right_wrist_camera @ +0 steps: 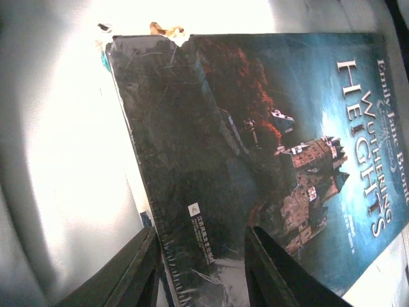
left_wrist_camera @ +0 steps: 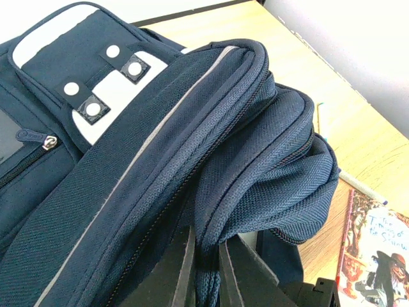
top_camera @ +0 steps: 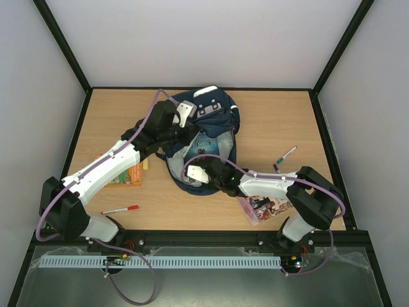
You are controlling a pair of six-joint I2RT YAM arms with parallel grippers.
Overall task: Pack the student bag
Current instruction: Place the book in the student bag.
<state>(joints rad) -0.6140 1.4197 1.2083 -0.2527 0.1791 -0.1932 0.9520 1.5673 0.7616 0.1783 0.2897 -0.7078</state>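
wooden table (top_camera: 275,115), student bag (top_camera: 220,118) in left tool (left_wrist_camera: 206,246)

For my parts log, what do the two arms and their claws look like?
Left arm and right arm: white shells, black joints, a purple cable along each. Left claw and right claw: dark, flat, tapered fingers.
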